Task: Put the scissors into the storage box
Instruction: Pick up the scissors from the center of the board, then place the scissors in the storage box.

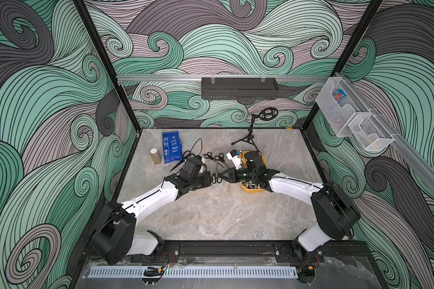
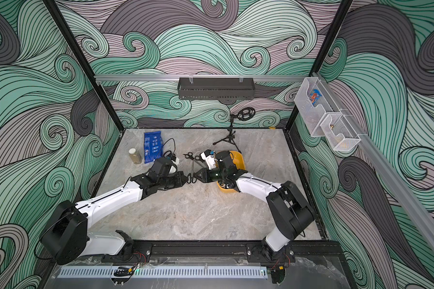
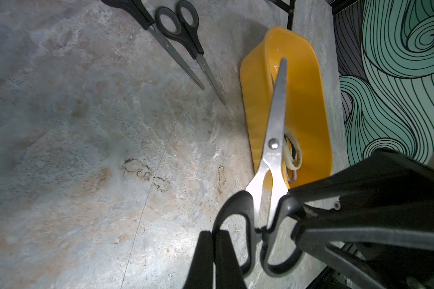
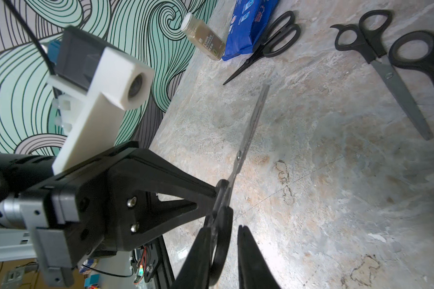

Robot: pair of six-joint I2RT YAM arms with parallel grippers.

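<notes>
Marbled worktop (image 1: 211, 212): yellow box (image 3: 306, 100) holds some scissors; at least three loose pairs (image 3: 183, 32) lie outside. One black pair (image 3: 276, 112) hangs short of the box, clamped by the left tool (image 3: 214, 232); the right tool (image 4: 222, 229) straddles its handle, grip undetermined.

White shells with black joints cover the left arm (image 1: 150, 197) and right arm (image 1: 293, 186). The left gripper (image 4: 212, 197) is black and triangular, bearing two silver screws (image 4: 132, 201).
</notes>
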